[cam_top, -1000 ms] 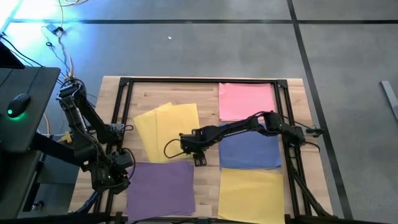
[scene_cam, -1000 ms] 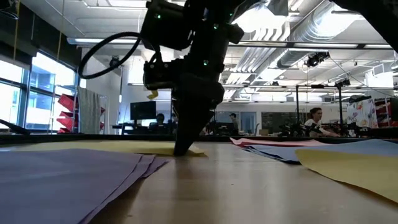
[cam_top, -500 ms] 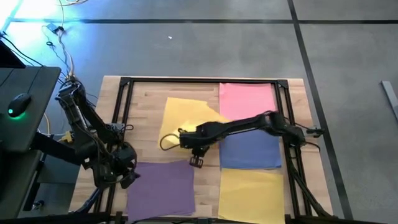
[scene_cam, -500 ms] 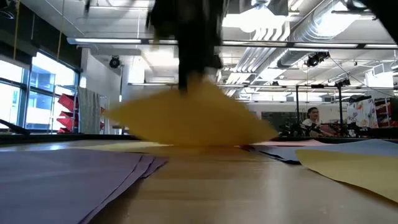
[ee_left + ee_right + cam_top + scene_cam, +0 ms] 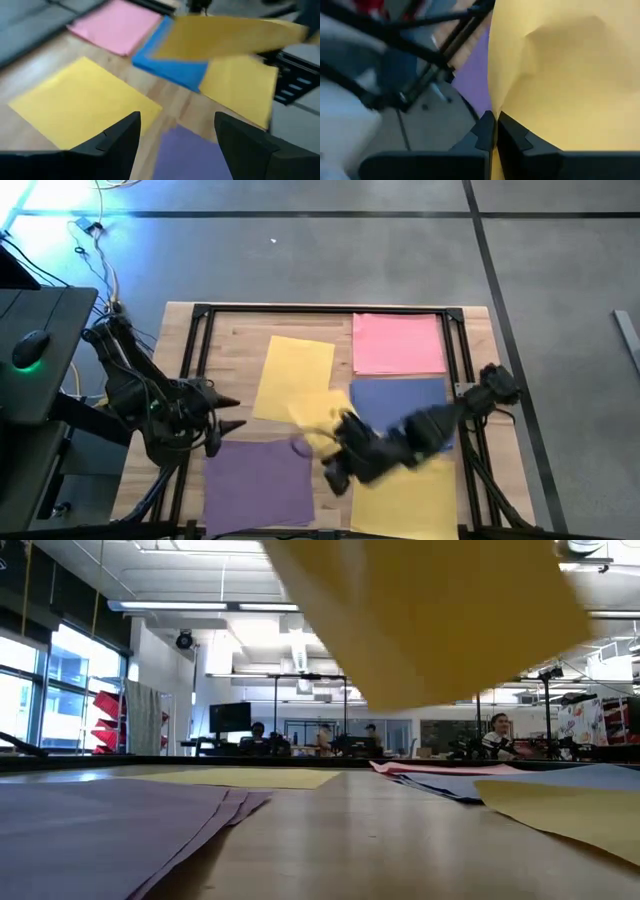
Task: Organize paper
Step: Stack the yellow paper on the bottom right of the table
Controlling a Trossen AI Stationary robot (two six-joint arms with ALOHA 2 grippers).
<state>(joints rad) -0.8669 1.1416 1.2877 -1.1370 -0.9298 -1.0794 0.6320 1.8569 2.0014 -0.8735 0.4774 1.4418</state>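
My right gripper (image 5: 333,476) hangs over the table's near middle, shut on one yellow sheet (image 5: 318,418) that floats high in the low view (image 5: 430,610). A second yellow sheet (image 5: 293,377) lies flat on the table's middle. Pink (image 5: 398,343) and blue (image 5: 400,394) piles lie at the right. A yellow pile (image 5: 415,492) and a purple pile (image 5: 258,480) lie flat near the near edge. My left gripper (image 5: 226,426) is open at the left, above the purple pile's far corner, touching nothing (image 5: 175,145). My right gripper pinches the yellow sheet at its edge (image 5: 509,126) between the two shut fingers (image 5: 485,131). It looks like a single layer. The sheet is lifted clear of the table and spreads out ahead of the fingers, bowed and creased (image 5: 560,65).
A black metal frame (image 5: 200,330) borders the wooden table (image 5: 235,330) on its left, far and right sides. A desk with a mouse (image 5: 32,345) and cables stands off the left edge. People sit at desks far behind the table (image 5: 500,735).
My right gripper took one yellow sheet from the two in the middle, lifted it clear and swung it toward the near right, short of the yellow pile. The other yellow sheet stayed flat on the table. My left gripper rose and moved toward the table's middle.
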